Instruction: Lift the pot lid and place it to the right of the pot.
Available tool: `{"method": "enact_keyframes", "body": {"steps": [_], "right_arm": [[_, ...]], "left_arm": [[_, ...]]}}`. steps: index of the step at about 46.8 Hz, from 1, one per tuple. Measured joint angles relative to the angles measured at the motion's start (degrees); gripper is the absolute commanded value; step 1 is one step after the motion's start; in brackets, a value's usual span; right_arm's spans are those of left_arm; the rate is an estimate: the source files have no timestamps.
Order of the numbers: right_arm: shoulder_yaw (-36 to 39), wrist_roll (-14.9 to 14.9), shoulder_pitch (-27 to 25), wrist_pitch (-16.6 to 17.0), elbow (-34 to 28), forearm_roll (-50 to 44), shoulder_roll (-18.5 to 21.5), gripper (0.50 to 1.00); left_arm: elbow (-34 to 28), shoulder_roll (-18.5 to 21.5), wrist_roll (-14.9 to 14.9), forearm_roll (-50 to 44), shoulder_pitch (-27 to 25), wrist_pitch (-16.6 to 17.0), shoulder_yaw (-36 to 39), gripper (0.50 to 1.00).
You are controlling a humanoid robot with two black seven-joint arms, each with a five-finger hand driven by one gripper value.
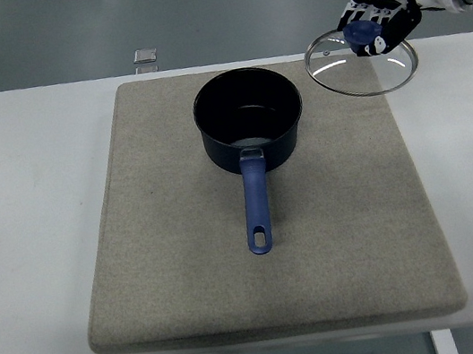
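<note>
I have the right hand [379, 23] wrapped around the blue knob of the glass lid [362, 58], holding it in the air up and to the right of the pot [251, 129], tilted so its face leans toward me. The pot sits open on the grey mat [181, 277], its blue handle pointing toward the table's near edge. I judge the lid stiff, fairly light and breakable, its glass and metal rim slick, so the knob is the only sensible place to grip. Right of the pot there is a bare strip of mat, and past its right edge bare white table [469, 156], so I have room to lower it. I would level it first so the rim lands flat. The left hand is out of view.
</note>
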Motion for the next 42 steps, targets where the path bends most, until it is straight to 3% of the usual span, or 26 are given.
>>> {"method": "enact_keyframes", "body": {"steps": [27, 42], "right_arm": [[-0.4, -0.1, -9.2, -10.1, -1.9, -0.2, 1.3, 0.5], [-0.2, -0.3, -11.4, -11.1, -1.7, 0.0, 4.2, 0.5]], "left_arm": [[0.0, 0.0, 0.0, 0.0, 0.0, 0.0, 0.0, 1.0], [0.0, 0.0, 0.0, 0.0, 0.0, 0.0, 0.0, 1.0]]}}
